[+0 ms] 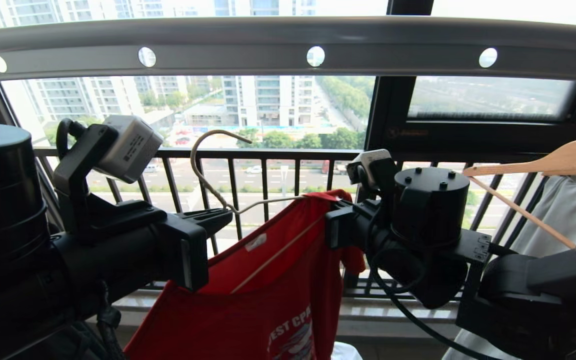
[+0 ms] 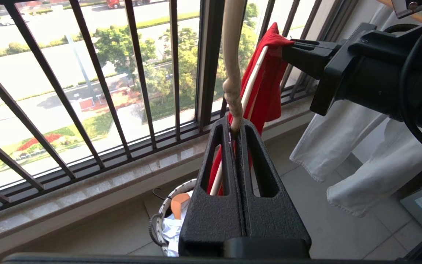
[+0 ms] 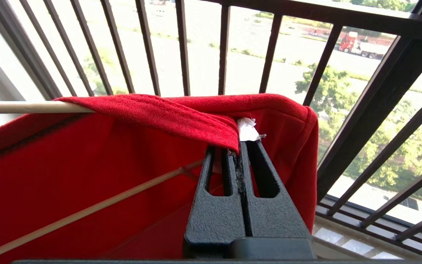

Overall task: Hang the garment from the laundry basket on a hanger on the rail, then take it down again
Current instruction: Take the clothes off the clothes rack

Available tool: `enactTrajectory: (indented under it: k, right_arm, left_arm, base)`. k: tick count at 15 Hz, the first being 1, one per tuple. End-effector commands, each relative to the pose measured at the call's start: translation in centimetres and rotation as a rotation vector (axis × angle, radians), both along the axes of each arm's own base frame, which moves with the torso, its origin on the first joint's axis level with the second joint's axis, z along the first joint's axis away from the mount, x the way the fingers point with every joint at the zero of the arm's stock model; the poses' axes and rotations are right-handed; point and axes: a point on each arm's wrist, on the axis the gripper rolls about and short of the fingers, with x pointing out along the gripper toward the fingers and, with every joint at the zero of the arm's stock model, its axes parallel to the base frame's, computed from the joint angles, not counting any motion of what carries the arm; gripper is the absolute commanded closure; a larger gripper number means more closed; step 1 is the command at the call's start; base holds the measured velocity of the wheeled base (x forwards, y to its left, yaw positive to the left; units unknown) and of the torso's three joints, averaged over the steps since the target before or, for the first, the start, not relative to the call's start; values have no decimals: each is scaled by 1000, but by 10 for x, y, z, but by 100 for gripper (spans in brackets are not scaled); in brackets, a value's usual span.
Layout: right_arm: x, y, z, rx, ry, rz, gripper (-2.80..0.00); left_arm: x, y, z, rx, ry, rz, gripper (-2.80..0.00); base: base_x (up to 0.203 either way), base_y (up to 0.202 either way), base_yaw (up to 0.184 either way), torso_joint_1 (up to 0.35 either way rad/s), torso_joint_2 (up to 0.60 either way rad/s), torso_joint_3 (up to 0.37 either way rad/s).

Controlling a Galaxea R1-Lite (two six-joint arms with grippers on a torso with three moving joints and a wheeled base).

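red garment (image 1: pixel 268 295) on cream hanger (image 1: pixel 208 165)

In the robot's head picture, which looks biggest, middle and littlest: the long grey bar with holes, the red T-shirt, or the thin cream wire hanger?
1. Long grey metal rail with round holes
2. Red T-shirt
3. Thin cream wire hanger

The T-shirt is partly hidden and cut off.

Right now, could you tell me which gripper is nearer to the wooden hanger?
Right. The right gripper pinches the red T-shirt at the wire hanger's shoulder, left of the wooden hanger; the left gripper holds the wire hanger farther away.
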Motion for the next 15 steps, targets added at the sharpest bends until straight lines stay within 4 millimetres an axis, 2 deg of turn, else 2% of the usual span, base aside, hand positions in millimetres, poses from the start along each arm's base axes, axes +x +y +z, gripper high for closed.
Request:
enactTrajectory:
  k: [1,4,7,12,15]
  right_arm:
    - [5,-4,2,7,-8,-20,0]
    - [5,-3,0,3,-3,-15,0]
    - [8,0,-9,-16,19,-5,0]
    - [14,7,-27,-49,53,2,0]
    - [19,10,-35,-61,70,13,0]
  left_arm:
    - [1,-1,-1,5,5,1,0]
    - [7,-7,-10,32,32,5,0]
    - [20,-6,-20,62,64,50,0]
    - [26,-6,-23,69,76,72,0]
    - [38,-5,-31,93,104,105,0]
  base:
    - [0,0,0,0,0,0]
    - [0,0,0,0,0,0]
    - [0,0,0,0,0,0]
    - [0,0,0,0,0,0]
    - [0,0,0,0,0,0]
